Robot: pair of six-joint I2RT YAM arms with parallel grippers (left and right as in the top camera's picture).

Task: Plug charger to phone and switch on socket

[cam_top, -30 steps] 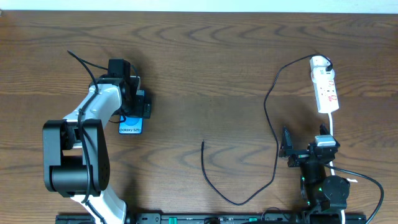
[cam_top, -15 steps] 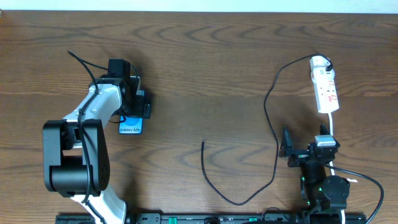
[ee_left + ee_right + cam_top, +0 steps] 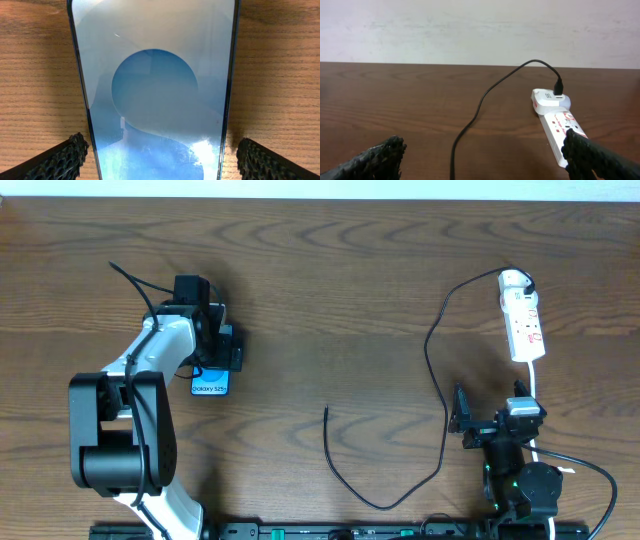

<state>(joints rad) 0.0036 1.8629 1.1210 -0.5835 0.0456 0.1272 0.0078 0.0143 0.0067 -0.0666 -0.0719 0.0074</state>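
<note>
Here the phone (image 3: 209, 383) lies flat on the wooden table (image 3: 340, 300) at the left side, with its white "Galaxy S25" strip at the near end. The left gripper (image 3: 159, 162) stands right above it with the jaws apart: one finger (image 3: 55, 160) is on each long side of the phone, very near to the edges, and the blue screen fills the space between them. If the fingers touch the frame, I cannot tell.

The charger (image 3: 428, 350) is plugged into the far end of the socket (image 3: 524, 320) at the right. Its black cable runs in a long curve toward the near edge, and the plug tip (image 3: 326, 411) lies free in the middle of the table, well apart from the phone.

The right gripper (image 3: 482, 160) is wide open and holds nothing, on the near side of the socket, beside the white cord (image 3: 535, 385).
</note>
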